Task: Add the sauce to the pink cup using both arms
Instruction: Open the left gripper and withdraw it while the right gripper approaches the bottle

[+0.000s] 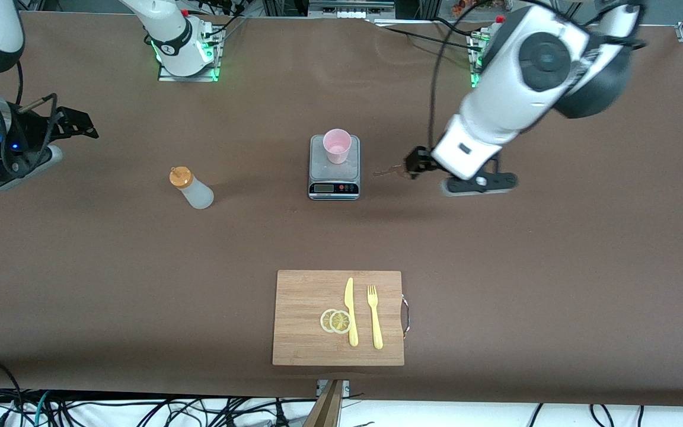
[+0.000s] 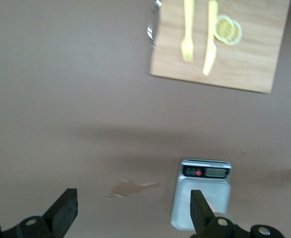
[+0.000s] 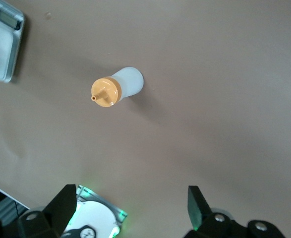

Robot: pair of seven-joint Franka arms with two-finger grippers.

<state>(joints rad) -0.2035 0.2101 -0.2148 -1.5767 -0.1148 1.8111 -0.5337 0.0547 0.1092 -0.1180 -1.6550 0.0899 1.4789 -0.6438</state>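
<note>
The sauce bottle (image 1: 191, 188), whitish with an orange nozzle cap, stands on the brown table toward the right arm's end; it also shows in the right wrist view (image 3: 116, 88). The pink cup (image 1: 337, 145) stands upright on the plate of a small scale (image 1: 334, 175). My right gripper (image 1: 79, 126) is open and empty, up in the air well apart from the bottle; its fingers (image 3: 63, 203) spread wide around the gripper's middle (image 3: 130, 206). My left gripper (image 1: 414, 163) is open and empty, up in the air near the scale; in its wrist view (image 2: 133, 213) the scale (image 2: 200, 208) lies by one finger.
A brownish spill stain (image 1: 386, 172) lies on the table between the scale and the left gripper. A wooden cutting board (image 1: 306, 332) with a yellow knife (image 1: 350, 311), a yellow fork (image 1: 374, 317) and lemon slices (image 1: 335, 321) sits nearer the front camera.
</note>
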